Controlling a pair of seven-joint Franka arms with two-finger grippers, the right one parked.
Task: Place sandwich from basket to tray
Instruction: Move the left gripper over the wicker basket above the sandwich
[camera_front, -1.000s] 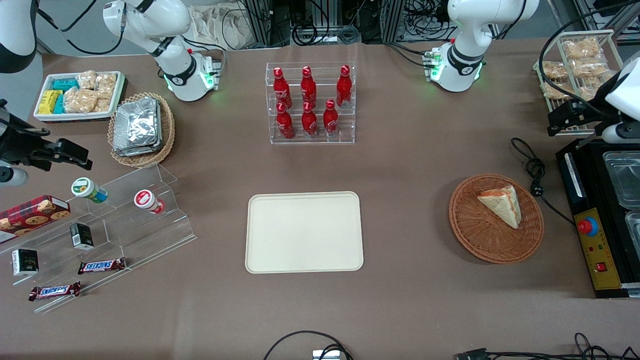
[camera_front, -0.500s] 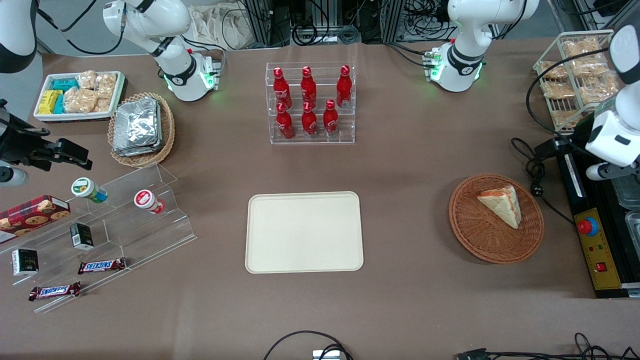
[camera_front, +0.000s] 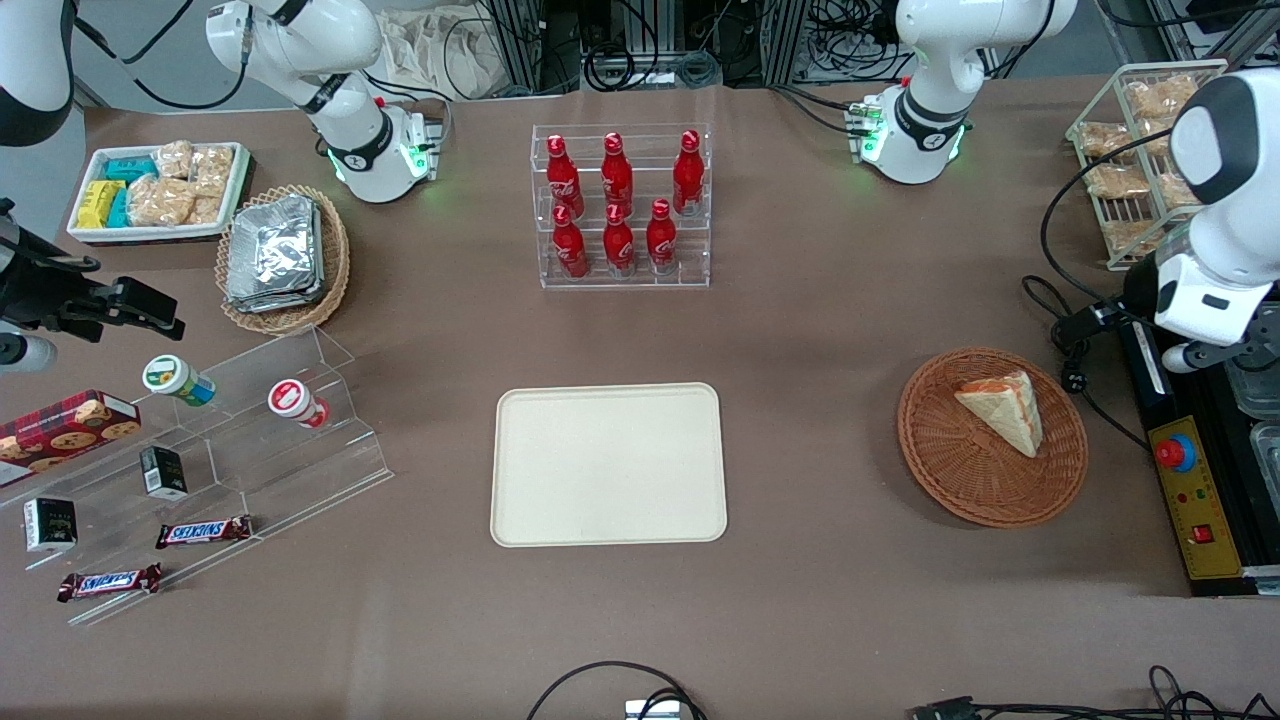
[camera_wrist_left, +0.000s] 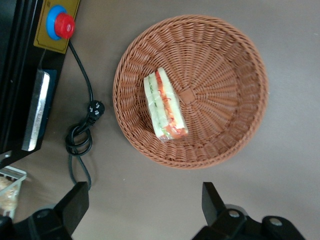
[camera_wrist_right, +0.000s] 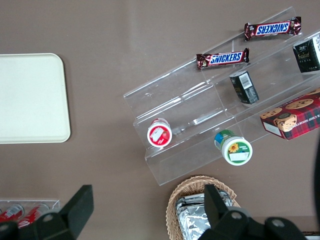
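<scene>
The cream tray (camera_wrist_right: 30, 97) lies beside an acrylic stand (camera_wrist_right: 200, 107) holding 2 Snickers bars (camera_wrist_right: 222, 59).

The claw (camera_wrist_left: 142, 212), its fingers spread wide, hangs above bare bench (camera_front: 820, 420) beside the basket (camera_front: 960, 480), nothing between them. In the basket only the sandwich (camera_front: 1003, 408) lies, open from above. A coiled black cable (camera_front: 1068, 335) and the black control box (camera_front: 1190, 480) crowd the right of the front frame. Brown bench between basket and tray (camera_front: 608, 464) at centre is unobstructed.
</scene>
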